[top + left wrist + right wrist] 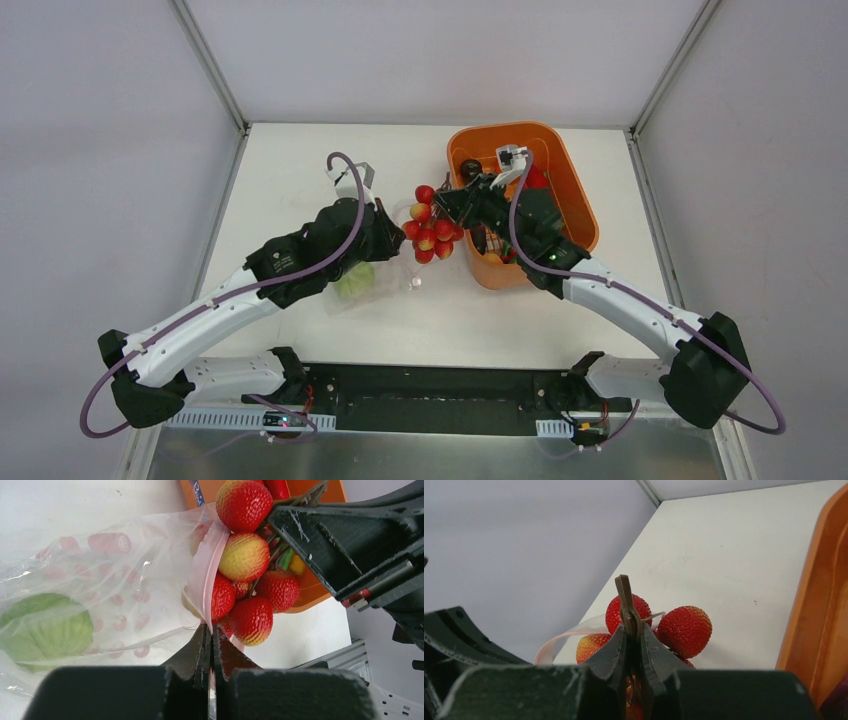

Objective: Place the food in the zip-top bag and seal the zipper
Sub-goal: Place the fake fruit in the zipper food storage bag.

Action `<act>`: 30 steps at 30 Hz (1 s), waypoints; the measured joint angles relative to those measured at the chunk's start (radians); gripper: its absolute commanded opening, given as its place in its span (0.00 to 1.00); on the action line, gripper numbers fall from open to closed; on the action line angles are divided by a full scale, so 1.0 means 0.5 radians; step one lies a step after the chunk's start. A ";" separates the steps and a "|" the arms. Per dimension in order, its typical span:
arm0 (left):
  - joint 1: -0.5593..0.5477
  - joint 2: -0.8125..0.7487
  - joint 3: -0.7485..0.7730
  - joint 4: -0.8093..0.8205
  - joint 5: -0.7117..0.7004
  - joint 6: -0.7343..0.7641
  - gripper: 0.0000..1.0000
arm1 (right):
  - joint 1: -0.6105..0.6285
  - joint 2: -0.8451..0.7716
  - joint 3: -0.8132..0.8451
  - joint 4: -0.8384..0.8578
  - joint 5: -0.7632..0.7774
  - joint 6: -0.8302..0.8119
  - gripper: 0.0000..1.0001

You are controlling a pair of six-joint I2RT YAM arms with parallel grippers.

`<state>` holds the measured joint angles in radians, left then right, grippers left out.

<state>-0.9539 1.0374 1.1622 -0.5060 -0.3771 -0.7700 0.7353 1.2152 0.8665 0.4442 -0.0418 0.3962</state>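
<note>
The white tabletop (300, 180) carries an orange tub (500, 128) at the far right. Just left of it lies the clear zip-top bag (115, 580), its mouth lifted toward the tub. The left tool (209, 635) is pinched tight on the pink zipper (205, 575). The right tool (631, 630) is clamped on the brown stem of a bunch of red-yellow toy fruits (245, 555), which hangs right at the bag's mouth, between bag and tub. Whether any fruit is already past the mouth I can't quite tell. A light green piece (47, 630) sits inside the bag.
</note>
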 measured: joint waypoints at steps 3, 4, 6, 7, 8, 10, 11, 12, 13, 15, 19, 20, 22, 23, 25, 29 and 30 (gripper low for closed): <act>0.002 0.000 0.000 -0.004 -0.002 0.000 0.00 | 0.028 -0.002 -0.005 0.034 -0.080 -0.140 0.00; 0.001 0.000 0.001 -0.008 -0.002 0.000 0.00 | 0.040 -0.006 -0.009 0.051 -0.106 -0.195 0.00; 0.002 0.000 0.001 -0.015 -0.004 0.000 0.00 | 0.066 -0.032 -0.050 0.114 -0.150 -0.300 0.00; 0.008 0.000 0.001 -0.017 -0.004 -0.001 0.00 | 0.076 -0.053 -0.089 0.159 -0.166 -0.342 0.00; 0.014 0.000 0.001 -0.017 -0.004 -0.001 0.00 | 0.082 -0.082 -0.140 0.220 -0.188 -0.380 0.00; 0.014 0.002 0.005 -0.024 -0.006 -0.002 0.00 | 0.085 -0.146 -0.269 0.349 -0.236 -0.449 0.00; 0.017 0.005 0.010 -0.031 -0.008 -0.003 0.00 | 0.085 -0.172 -0.323 0.404 -0.260 -0.477 0.00; 0.027 0.007 0.015 -0.033 -0.009 -0.005 0.00 | 0.085 -0.189 -0.370 0.462 -0.288 -0.507 0.00; 0.027 0.009 0.018 -0.033 -0.014 -0.006 0.00 | 0.085 -0.197 -0.403 0.512 -0.321 -0.533 0.00; 0.037 0.011 0.021 -0.034 -0.023 -0.009 0.00 | 0.085 -0.198 -0.426 0.571 -0.389 -0.575 0.00; 0.054 0.014 0.028 -0.034 -0.035 -0.015 0.00 | 0.085 -0.206 -0.433 0.676 -0.528 -0.640 0.00; 0.066 0.018 0.031 -0.034 -0.035 -0.017 0.00 | 0.087 -0.214 -0.442 0.706 -0.548 -0.655 0.00; 0.066 0.028 0.038 -0.035 -0.034 -0.026 0.00 | 0.089 -0.241 -0.471 0.780 -0.568 -0.684 0.00; 0.066 0.034 0.039 -0.036 -0.034 -0.033 0.00 | 0.089 -0.253 -0.484 0.809 -0.573 -0.697 0.00; 0.066 0.037 0.039 -0.037 -0.034 -0.047 0.00 | 0.089 -0.274 -0.501 0.853 -0.607 -0.716 0.00; 0.066 0.031 0.038 -0.020 0.002 -0.051 0.00 | 0.089 -0.257 -0.490 0.858 -0.742 -0.735 0.00; 0.066 0.029 0.038 -0.013 0.014 -0.050 0.00 | 0.089 -0.233 -0.479 0.855 -0.776 -0.735 0.00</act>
<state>-0.9207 1.0519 1.1812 -0.5125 -0.3702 -0.7952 0.7795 1.0985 0.6270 0.8719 -0.4297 0.0284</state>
